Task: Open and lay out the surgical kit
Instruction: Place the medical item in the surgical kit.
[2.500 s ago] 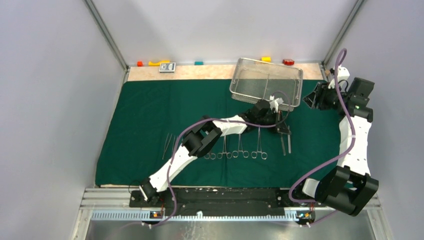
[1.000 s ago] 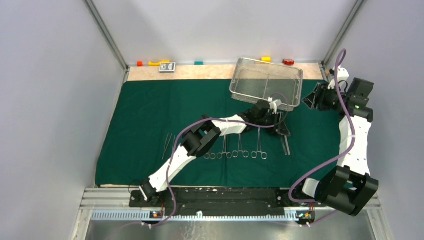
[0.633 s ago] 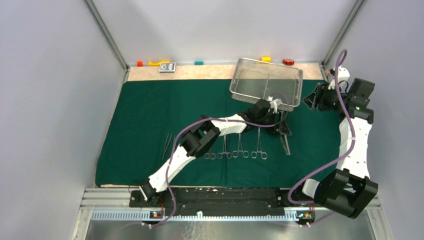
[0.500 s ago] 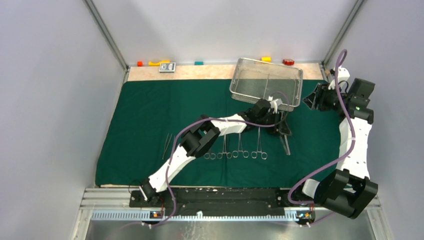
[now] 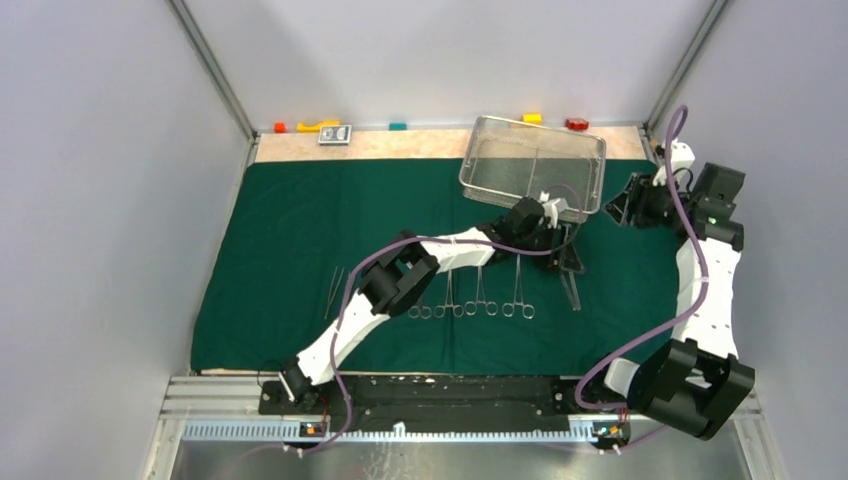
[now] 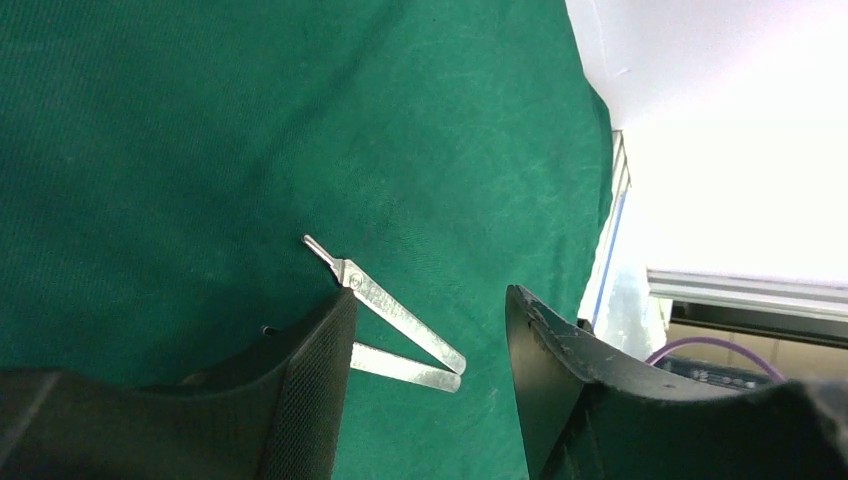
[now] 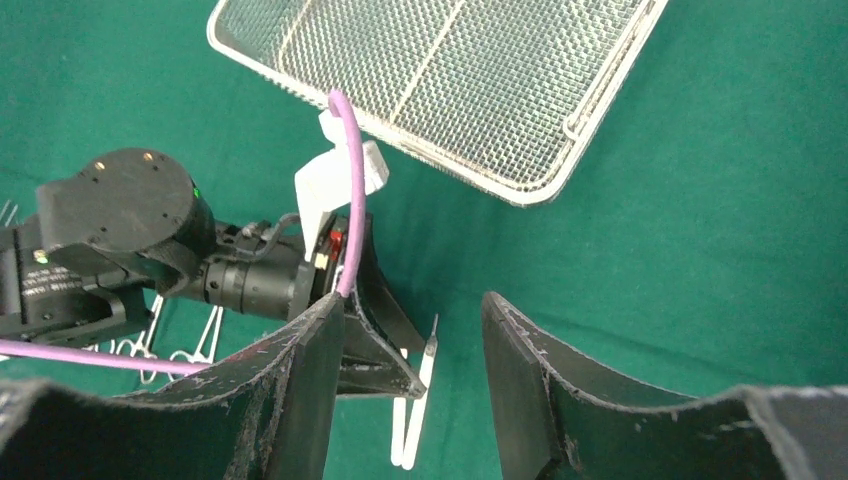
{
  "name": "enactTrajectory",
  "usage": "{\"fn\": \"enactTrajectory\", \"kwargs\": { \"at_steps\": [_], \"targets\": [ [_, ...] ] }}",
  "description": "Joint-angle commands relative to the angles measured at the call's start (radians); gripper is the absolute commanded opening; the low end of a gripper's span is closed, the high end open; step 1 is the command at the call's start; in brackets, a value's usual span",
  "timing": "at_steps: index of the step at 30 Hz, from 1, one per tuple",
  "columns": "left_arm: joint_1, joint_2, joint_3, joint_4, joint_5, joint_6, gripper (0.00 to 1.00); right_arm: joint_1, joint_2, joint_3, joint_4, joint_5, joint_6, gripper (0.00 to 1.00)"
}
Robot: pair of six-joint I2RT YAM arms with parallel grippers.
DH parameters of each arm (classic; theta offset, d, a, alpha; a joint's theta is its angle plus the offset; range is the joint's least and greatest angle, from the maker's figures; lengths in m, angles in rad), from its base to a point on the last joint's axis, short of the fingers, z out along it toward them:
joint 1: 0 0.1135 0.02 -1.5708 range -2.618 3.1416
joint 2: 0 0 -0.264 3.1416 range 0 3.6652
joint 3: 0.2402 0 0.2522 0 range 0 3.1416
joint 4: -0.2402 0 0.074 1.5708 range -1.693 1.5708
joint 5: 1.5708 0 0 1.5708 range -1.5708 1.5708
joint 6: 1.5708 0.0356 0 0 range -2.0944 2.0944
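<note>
The dark green cloth (image 5: 300,230) lies spread over the table. On its far right part stands the silver wire-mesh tray (image 5: 470,182), also in the right wrist view (image 7: 530,195), with nothing showing inside. My left gripper (image 5: 565,250) hangs open just above two flat steel handles (image 5: 572,290) that lie side by side on the cloth. In the left wrist view the handles (image 6: 400,318) lie free between and below the jaws of this gripper (image 6: 428,300). Ring-handled clamps (image 5: 470,300) and tweezers (image 5: 335,290) lie in a row to the left. My right gripper (image 5: 622,200) (image 7: 412,300) hovers open and holds nothing, right of the tray.
Small coloured blocks (image 5: 310,126) and a small grey device (image 5: 335,135) sit on the bare wooden strip behind the cloth. The left arm (image 7: 150,240) stretches across the cloth's middle. Grey walls close in both sides, and a metal rail runs along the near edge.
The left gripper's jaws have spread wider and drawn slightly back from the flat handles, which stay on the cloth. The right arm has shifted slightly.
</note>
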Motion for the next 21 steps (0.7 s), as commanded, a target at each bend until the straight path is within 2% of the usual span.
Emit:
{"fn": "enactTrajectory", "kwargs": {
  "at_steps": [1, 6, 12, 18, 21],
  "targets": [
    [-0.008, -0.128, 0.004, -0.016, -0.009, 0.092, 0.62, -0.013, -0.040, -0.035, -0.011, 0.008, -0.060, 0.52],
    [-0.007, -0.210, -0.020, -0.077, -0.023, 0.237, 0.65, -0.017, -0.083, -0.093, -0.030, 0.021, -0.135, 0.51],
    [-0.004, -0.353, -0.147, -0.180, -0.110, 0.444, 0.70, -0.039, -0.107, -0.097, -0.120, -0.038, -0.248, 0.47],
    [0.038, -0.542, -0.346, -0.231, -0.246, 0.642, 0.74, -0.038, -0.066, -0.132, -0.347, -0.096, -0.553, 0.44],
    [0.066, -0.643, -0.465, -0.226, -0.319, 0.727, 0.76, -0.037, -0.028, -0.185, -0.400, -0.084, -0.710, 0.43]
  ]
}}
